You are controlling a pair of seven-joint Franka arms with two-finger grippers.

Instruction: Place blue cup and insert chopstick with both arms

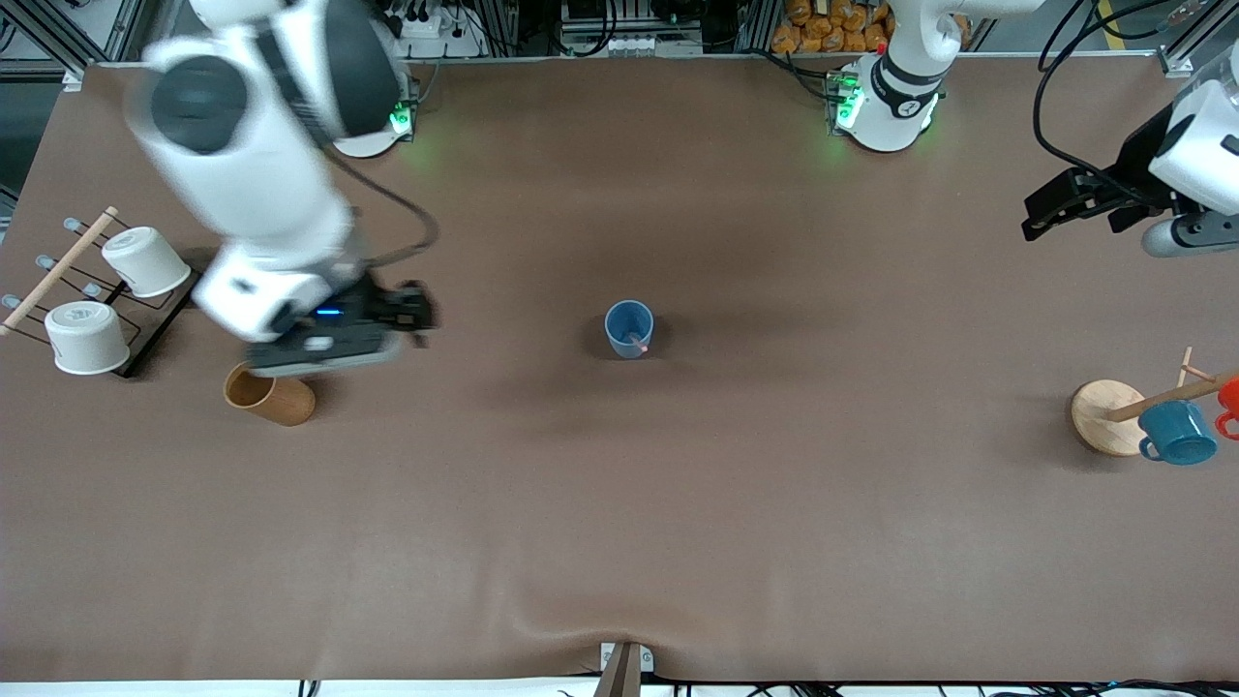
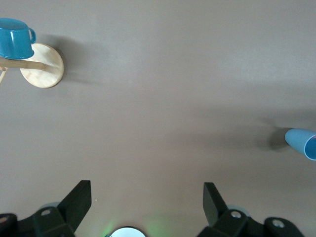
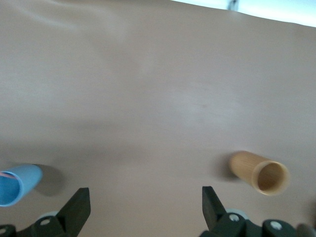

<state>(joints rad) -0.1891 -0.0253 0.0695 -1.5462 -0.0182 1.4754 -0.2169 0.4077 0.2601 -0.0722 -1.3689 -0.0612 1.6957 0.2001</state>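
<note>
The blue cup stands upright at the middle of the table. The pinkish-red tip of the chopstick shows inside it at the rim. The cup also shows in the left wrist view and in the right wrist view, where a pink streak of the chopstick crosses its mouth. My right gripper is open and empty, up over the table beside the brown cylinder, toward the right arm's end. My left gripper is open and empty, up over the left arm's end of the table.
A brown cylinder cup stands under the right hand. A wire rack with two white cups is at the right arm's end. A wooden mug stand with a teal mug and a red mug is at the left arm's end.
</note>
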